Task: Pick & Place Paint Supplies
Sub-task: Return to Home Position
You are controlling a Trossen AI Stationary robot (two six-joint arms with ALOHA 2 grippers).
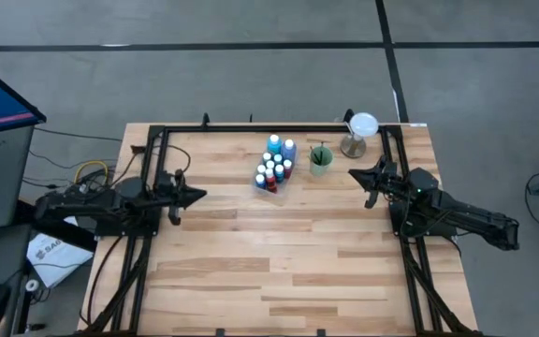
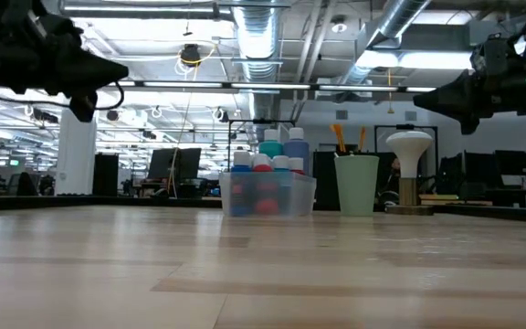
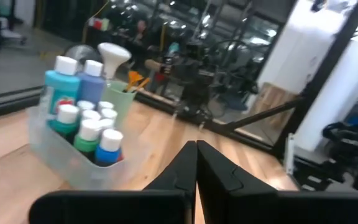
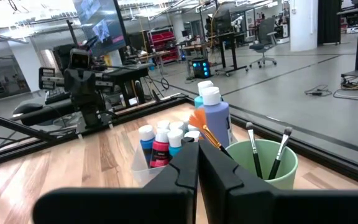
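Paint bottles point(image 1: 274, 167) are gathered in the clear tray point(image 3: 61, 158), paintbrushes point(image 4: 254, 152) stood in the green cup point(image 2: 356, 185); left gripper point(image 1: 197, 195) and right gripper point(image 1: 356, 175) are held aside, pinched closed and empty; placing is judged finished.

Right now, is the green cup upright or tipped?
Upright: the green cup stands on its base beside the clear tray, paintbrushes sticking up from its open mouth.

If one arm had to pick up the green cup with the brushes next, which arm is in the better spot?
Probably the right arm. The right gripper sits close to the green cup, with nothing between them. The left gripper is farther off, and the paint bottles stand in its way.
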